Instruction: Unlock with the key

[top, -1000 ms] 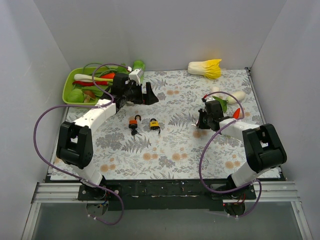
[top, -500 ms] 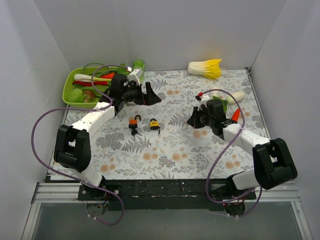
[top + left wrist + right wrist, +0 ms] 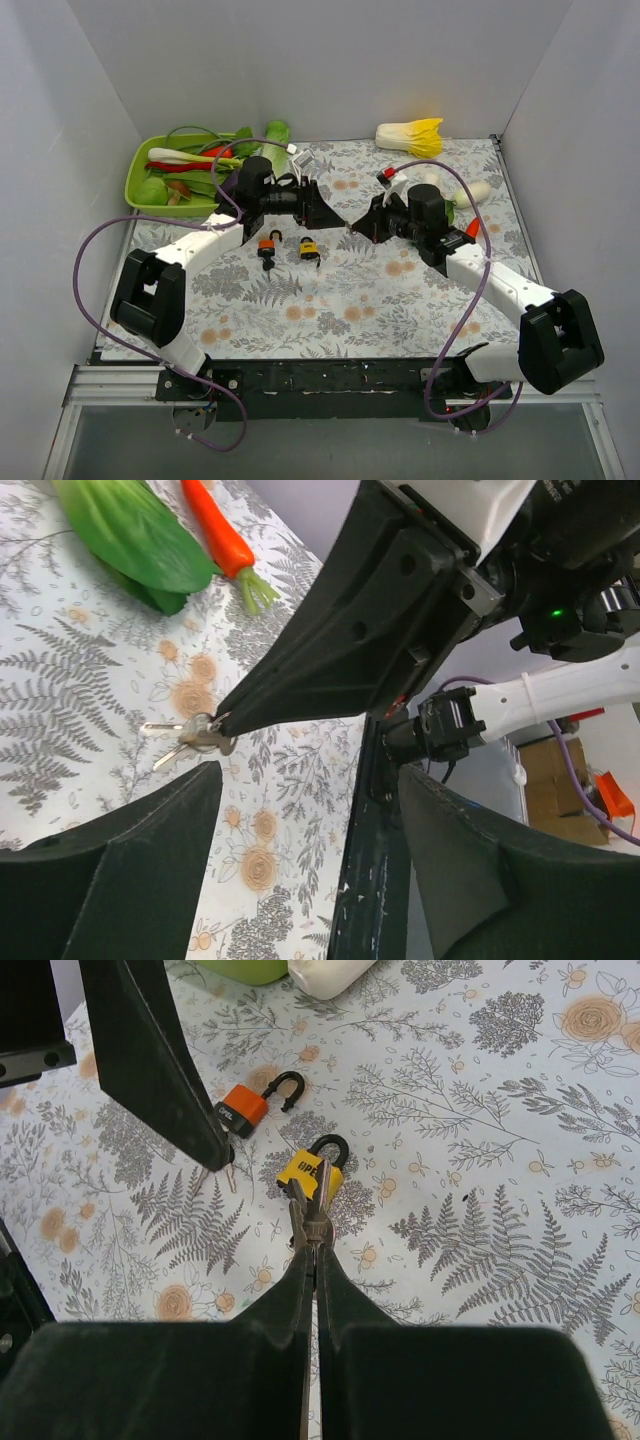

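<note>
- Right gripper (image 3: 312,1248): pinched fully shut on the keys (image 3: 311,1215), with the blades poking out past the fingertips.
- Left gripper (image 3: 312,780): spread open and holding nothing. In the left wrist view, keys seen toward nine o'clock of the gap, close to one finger; contact impossible to judge.
- Yellow padlock (image 3: 308,1172): flat on the patterned mat (image 3: 340,310), at twelve o'clock of the key tips in the right wrist view. Lower than the keys, not touching; closed shackle, by the look of it, so the likely target.
- Orange padlock (image 3: 243,1105): at ten o'clock of the yellow one, just apart. Open-looking shackle, so probably not the target.
- Likely step: passing or re-gripping the keys between the two arms, tip to tip above the mat.
- To do it well: centre one key's bow between the left fingers before closing, and hold the right pinch until sure of the left grip.
- Avoid catching only the ring: risks a dangling, twisting blade.
- Keyway hidden from every view; check before lining up.
</note>
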You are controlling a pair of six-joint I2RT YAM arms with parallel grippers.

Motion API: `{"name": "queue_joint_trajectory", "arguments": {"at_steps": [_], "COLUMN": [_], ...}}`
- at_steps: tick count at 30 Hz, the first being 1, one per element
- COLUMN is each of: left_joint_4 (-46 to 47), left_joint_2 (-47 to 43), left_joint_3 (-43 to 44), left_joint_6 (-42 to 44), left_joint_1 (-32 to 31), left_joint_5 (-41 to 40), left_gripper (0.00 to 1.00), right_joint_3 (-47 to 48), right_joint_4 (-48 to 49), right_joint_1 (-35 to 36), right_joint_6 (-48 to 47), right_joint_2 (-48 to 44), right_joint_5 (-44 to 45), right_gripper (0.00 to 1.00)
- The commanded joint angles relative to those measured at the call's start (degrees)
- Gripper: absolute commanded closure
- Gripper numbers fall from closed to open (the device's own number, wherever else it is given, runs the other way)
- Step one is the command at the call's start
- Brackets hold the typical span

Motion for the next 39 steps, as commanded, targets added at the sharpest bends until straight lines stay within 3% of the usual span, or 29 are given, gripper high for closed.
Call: {"name": "queue_joint_trajectory", "arguments": {"at_steps": [1, 4, 9, 26, 32, 33, 36, 39], "left_joint_4": [-0.08, -0.52, -3.15, -3.17, -2.63, -2.63, -2.63, -3.42], "left_joint_2": [-1.19, -0.75, -0.31, 1.09, 1.62, 1.62, 1.97, 2.50], "left_joint_3": [0.81, 0.90, 1.51, 1.16, 1.16, 1.08, 1.16, 1.78], "left_joint_6": [1.76, 1.85, 3.60, 2.29, 1.68, 1.76, 1.94, 1.85], "left_joint_1": [-1.00, -1.44, -3.28, -4.60, -4.87, -4.95, -5.04, -5.04], "left_joint_5": [0.90, 0.81, -1.47, -5.87, -4.55, -4.38, -3.85, -3.41], "left_gripper": [0.34, 0.43, 0.50, 0.54, 0.71, 0.81, 0.96, 0.97], "right_joint_3": [2.51, 2.42, 2.42, 2.33, 2.33, 2.24, 1.81, 1.72], "right_joint_4": [1.82, 1.56, 0.94, 0.68, 0.76, 0.68, 1.46, 1.55], "right_joint_1": [1.02, 1.46, 1.81, 3.48, 3.57, 3.57, 3.57, 3.57], "right_joint_6": [0.54, 0.37, -0.16, -1.21, -0.95, -0.95, -0.34, 0.10], "right_joint_2": [-2.07, -2.95, -3.92, -4.80, -4.36, -4.18, -4.27, -4.36], "right_joint_5": [-1.13, -0.87, -0.25, -0.77, -0.78, -0.69, -0.69, -0.25], "right_gripper": [0.99, 0.99, 0.99, 0.99, 0.99, 0.99, 0.99, 0.99]}}
